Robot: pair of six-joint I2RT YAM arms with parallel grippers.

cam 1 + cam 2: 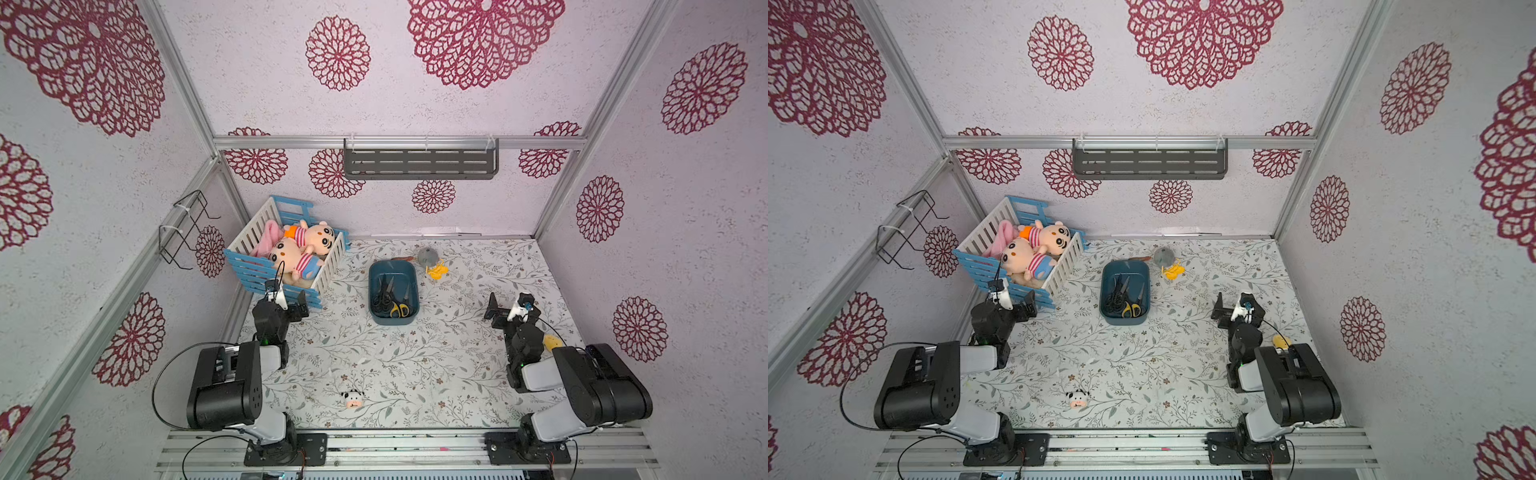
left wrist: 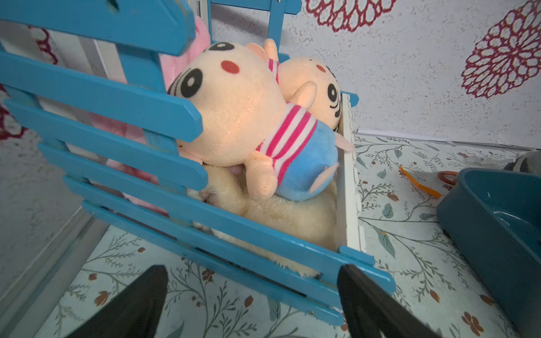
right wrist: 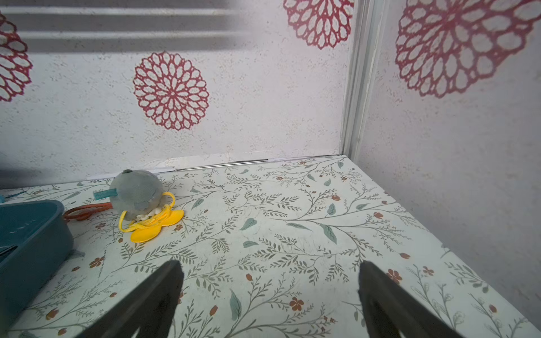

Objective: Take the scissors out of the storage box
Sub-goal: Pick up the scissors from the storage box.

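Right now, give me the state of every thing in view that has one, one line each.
scissors, lying inside the storage box, none taken out.
storage box, upright on the table, open-topped.
left gripper, open, empty, facing the slatted crate.
right gripper, open, empty, over bare table.
slatted crate, upright, holding plush dolls.
gray plush toy, on the table behind the box.
cow toy, on the table.

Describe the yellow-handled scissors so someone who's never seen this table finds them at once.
Start at the blue-and-white slatted crate of plush toys in the table's far left corner. Right of it stands the dark teal storage box holding scissors. The wanted pair lies at the box's near end, the only one with yellow on its handles; the others are dark.
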